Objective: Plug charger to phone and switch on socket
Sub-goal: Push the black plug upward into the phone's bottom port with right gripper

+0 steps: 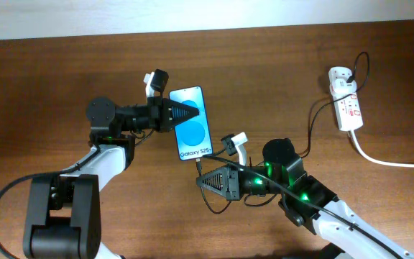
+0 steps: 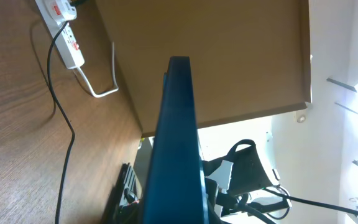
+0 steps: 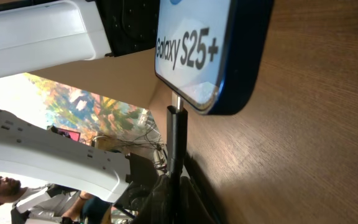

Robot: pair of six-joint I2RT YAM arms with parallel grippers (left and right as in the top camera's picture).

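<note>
Overhead, switches on the socket (image 1: 346,104) at 2 o'clock are too small to read. The left gripper (image 1: 195,113) covers the 9 o'clock edge of the phone (image 1: 196,137). In the right wrist view the phone is cut at 12 o'clock, and the right gripper (image 3: 174,190), around the charger (image 3: 176,134), is a dark blur at 6 o'clock.

A thick white cord (image 1: 388,162) trails across the brown wooden table (image 1: 49,72).

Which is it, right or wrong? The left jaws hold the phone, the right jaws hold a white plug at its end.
Wrong. The plug is black, not white, as the right wrist view shows. The left jaws hold the phone, the right jaws hold the plug at its end.
</note>
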